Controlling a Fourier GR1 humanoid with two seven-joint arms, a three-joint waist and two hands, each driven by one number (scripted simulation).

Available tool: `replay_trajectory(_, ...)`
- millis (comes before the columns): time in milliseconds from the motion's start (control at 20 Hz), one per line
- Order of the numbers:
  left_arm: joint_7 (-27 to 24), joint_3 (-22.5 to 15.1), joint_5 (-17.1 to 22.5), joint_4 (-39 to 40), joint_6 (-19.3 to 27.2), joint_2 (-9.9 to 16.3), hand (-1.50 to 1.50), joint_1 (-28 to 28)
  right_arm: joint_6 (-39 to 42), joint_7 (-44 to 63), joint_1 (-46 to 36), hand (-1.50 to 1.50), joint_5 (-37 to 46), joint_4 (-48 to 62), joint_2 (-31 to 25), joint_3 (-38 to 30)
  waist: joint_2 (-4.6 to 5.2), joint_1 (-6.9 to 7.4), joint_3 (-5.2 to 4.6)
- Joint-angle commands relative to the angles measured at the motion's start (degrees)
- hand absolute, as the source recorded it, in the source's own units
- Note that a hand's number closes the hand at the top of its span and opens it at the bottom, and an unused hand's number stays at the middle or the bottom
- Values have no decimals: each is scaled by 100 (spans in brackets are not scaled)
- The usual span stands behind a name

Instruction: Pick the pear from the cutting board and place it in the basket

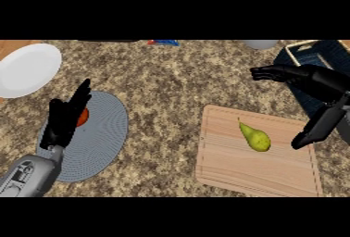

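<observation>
A yellow-green pear lies on the wooden cutting board at the lower right, stem pointing up-left. My right hand hovers to the right of the pear and above it, open, fingers stretched left and thumb hanging down near the board's right edge; it does not touch the pear. The dark blue basket with a pale rim sits at the top right, partly hidden behind that hand. My left hand rests open at the left, fingers up.
A round grey mat lies under the left hand, with a small orange thing half hidden behind the fingers. A white plate sits at the top left. A pale cup and a blue object stand at the far edge.
</observation>
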Motion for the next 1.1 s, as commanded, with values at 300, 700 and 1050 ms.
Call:
replay_trajectory(300,70,-88,-46,53,-95,-160,0,-248,2008,-812,-976,-150,1204,263,-1388,965,76,248,6)
replay_trajectory(700,159,9,-48,110,-127,-168,0,-387,1770,-1533,-975,-150,1606,561,-1580,1595,80,182,17)
replay_trajectory(1050,42,-8,-121,157,-185,-218,0,-223,854,-2141,-1293,-150,2001,1372,-1229,1867,65,205,7)
